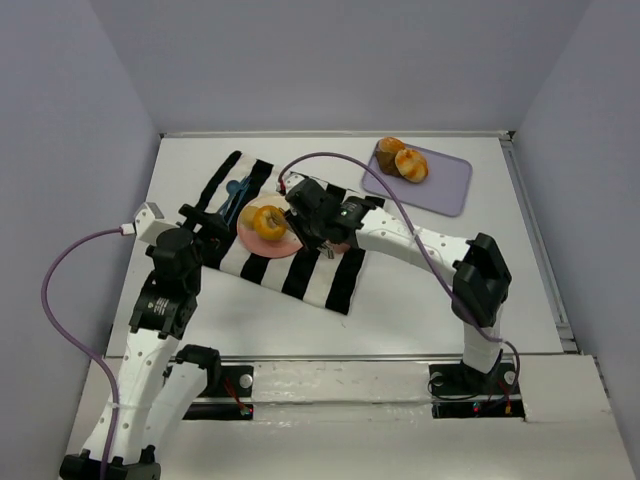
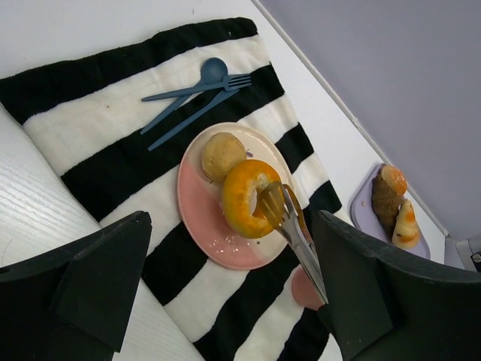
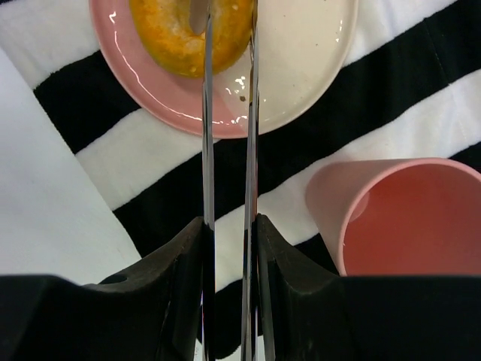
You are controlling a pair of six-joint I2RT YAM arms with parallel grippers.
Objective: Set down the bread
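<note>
An orange ring-shaped bread [image 1: 267, 222] lies on the pink and cream plate [image 1: 285, 243] on a striped cloth [image 1: 300, 272]. My right gripper [image 3: 229, 226] is shut on metal tongs [image 3: 206, 113]. The tong tips clamp the ring's rim [image 3: 169, 37], one blade in its hole. In the left wrist view the ring [image 2: 242, 199] leans beside a round brown bun [image 2: 223, 154] on the plate [image 2: 207, 233], with the tongs [image 2: 297, 237] reaching in. My left gripper [image 2: 225, 289] is open and empty, above the cloth's near-left part.
A pink cup [image 3: 406, 218] stands upright on the cloth just right of the tongs. Blue cutlery [image 2: 195, 94] lies on the cloth's far part. A purple tray [image 1: 440, 188] at the back right holds more breads [image 1: 402, 160].
</note>
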